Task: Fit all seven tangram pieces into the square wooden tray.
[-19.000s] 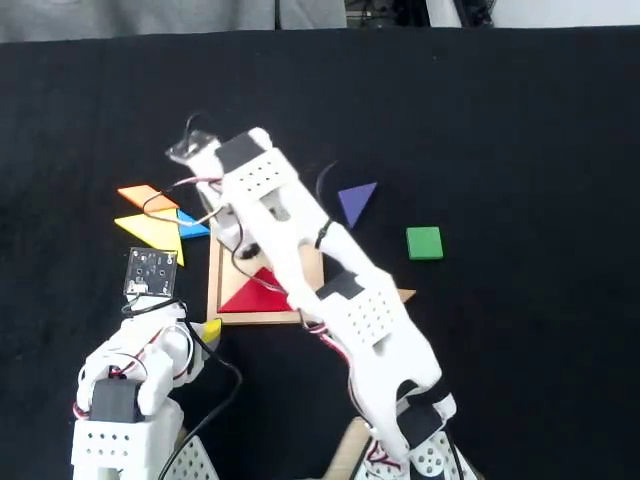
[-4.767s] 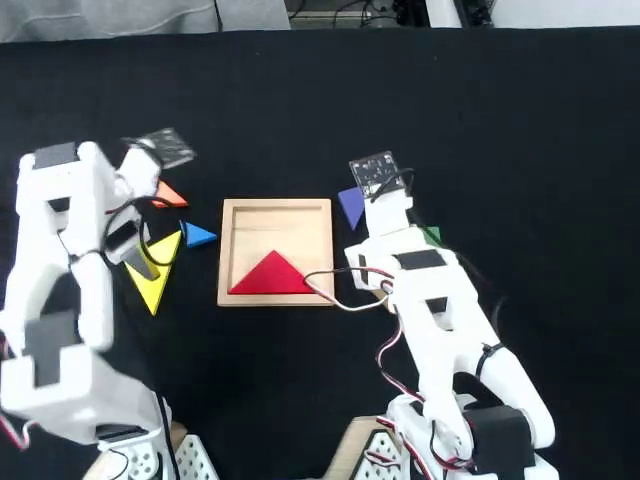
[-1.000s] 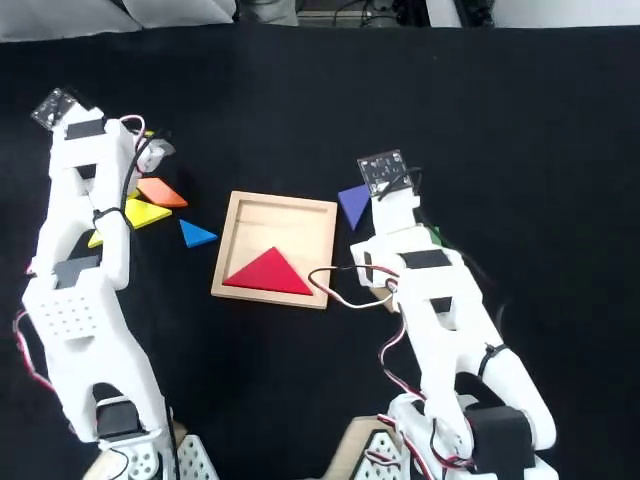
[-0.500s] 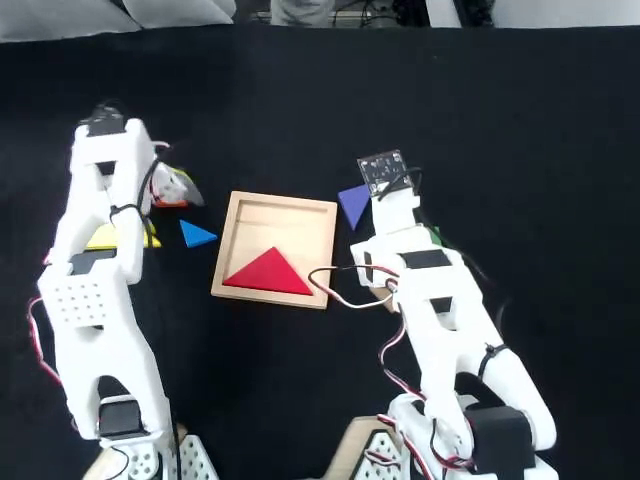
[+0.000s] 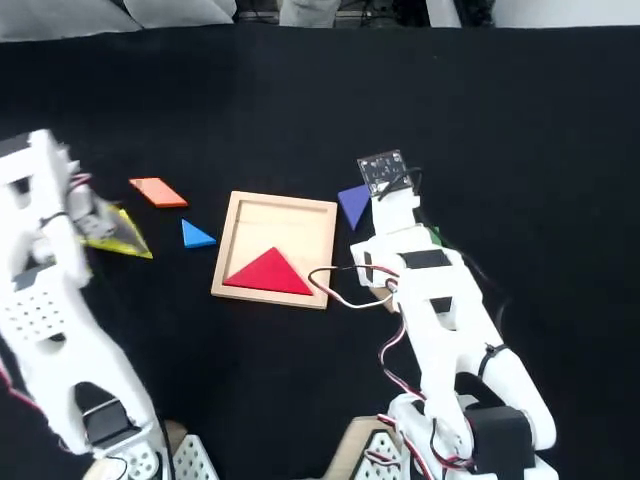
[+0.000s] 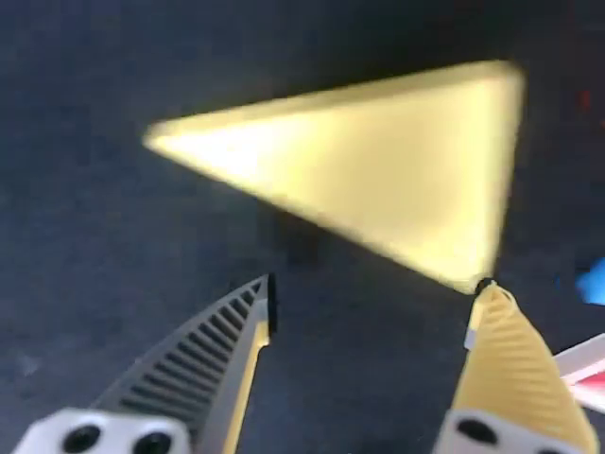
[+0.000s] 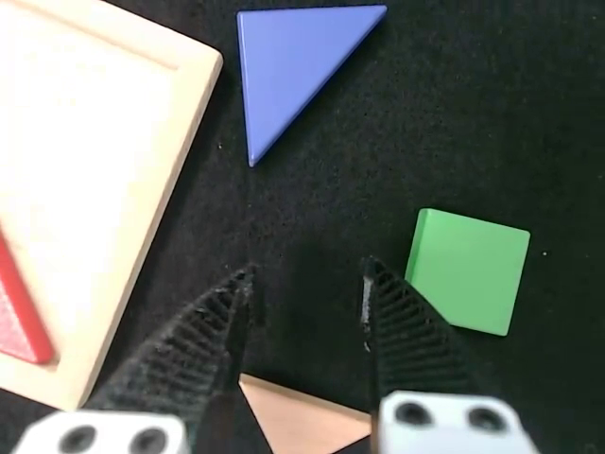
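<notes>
One piece seated: red triangle (image 5: 266, 272) lies in the tray (image 5: 280, 212), long side along the edge nearest the arms.
Left tool (image 6: 373, 284): wide open, holding nothing. Yellow triangle (image 6: 378, 161) sits just past the tips, and one tip is at its corner; we can't tell if they touch.
Right tool (image 7: 304, 279): narrow gap, nothing in it. It is over bare surface (image 7: 359, 170) between indigo triangle (image 7: 293, 57), green square (image 7: 468, 270) and tan triangle (image 7: 302, 426).
Left arm's side of tray: we see orange parallelogram (image 5: 158, 191) and light blue triangle (image 5: 197, 235), apart from each other.
Indigo triangle: just beside the tray's far corner on the right arm's side.
</notes>
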Robot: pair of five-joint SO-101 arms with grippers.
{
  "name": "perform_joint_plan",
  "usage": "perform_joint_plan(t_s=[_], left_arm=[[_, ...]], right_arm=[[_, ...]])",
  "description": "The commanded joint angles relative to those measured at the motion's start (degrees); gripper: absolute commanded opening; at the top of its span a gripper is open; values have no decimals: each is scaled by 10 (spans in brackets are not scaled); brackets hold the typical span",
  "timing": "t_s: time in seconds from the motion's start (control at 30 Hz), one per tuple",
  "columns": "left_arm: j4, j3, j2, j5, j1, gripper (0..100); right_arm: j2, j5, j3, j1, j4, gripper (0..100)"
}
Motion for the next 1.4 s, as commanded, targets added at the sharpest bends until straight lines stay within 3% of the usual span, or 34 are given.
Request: perform_joint_plan(t_s=[0.0, 0.07, 0.13, 0.23, 0.37, 0.43, 0.53, 0.83, 1.13, 1.37], left_arm=[[23, -2, -36, -32, -55, 331], [21, 17, -84, -26, -55, 331], [20, 30, -140, 35, -42, 331], [8, 46, -208, 194, 1, 331], [-55, 111, -233, 457, 40, 335], [-94, 143, -227, 542, 67, 336], [-144, 179, -200, 553, 83, 336], [-171, 180, -167, 622, 38, 333], [-279, 200, -154, 618, 44, 337], [-289, 185, -103, 583, 42, 337]], right_arm=[[-21, 5, -6, 6, -10, 166], [-21, 5, -6, 5, -10, 166], [-21, 5, -6, 1, -10, 166], [-21, 5, -4, -4, -10, 166], [-21, 5, -3, -3, -10, 166], [-21, 5, -3, -3, -10, 166], [-21, 5, -3, -3, -10, 166], [-21, 5, -3, -5, -9, 166], [-21, 5, -3, -5, -7, 166], [-21, 5, -3, -5, -7, 166]])
